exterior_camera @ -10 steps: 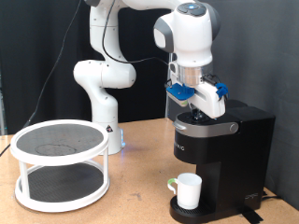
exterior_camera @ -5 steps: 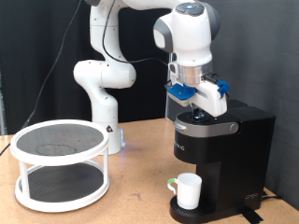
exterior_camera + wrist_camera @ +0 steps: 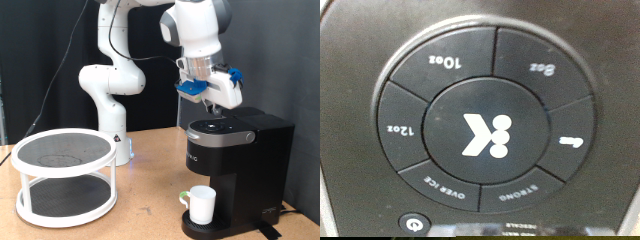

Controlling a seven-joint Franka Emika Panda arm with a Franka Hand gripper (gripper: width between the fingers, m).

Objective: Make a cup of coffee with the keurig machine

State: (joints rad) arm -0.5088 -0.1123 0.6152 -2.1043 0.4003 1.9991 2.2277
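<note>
Gripper: the gripper (image 3: pixel 211 101) hangs in the air directly above the keurig machine (image 3: pixel 235 168), apart from its lid, blue fittings on either side of the hand.
Jaws: pointed down at the lid; whether spread or pressed together cannot be told from the exterior view, and the wrist view shows no fingers. Nothing seen between them.
Keurig machine: stands at the exterior view's right on the table (image 3: pixel 140 215), lid shut, black body with silver-rimmed front.
Control panel: the wrist view is filled by the round button ring (image 3: pixel 483 123) on the lid: a centre button with a white K mark, segments around it marked 8oz, 10oz, 12oz, OVER ICE, STRONG, and a small power button (image 3: pixel 414 225) off the ring.
Cup: the cup (image 3: pixel 202 204), white, sits on the machine's round drip base under the spout, handle toward the exterior view's left; well below the jaws.
Table: brown wood top. A white two-tier round rack (image 3: pixel 64 177) with dark mesh shelves stands at the exterior view's left, well apart from the machine.
Room: black curtain backdrop; the arm's white base (image 3: pixel 107 100) rises behind the rack.
</note>
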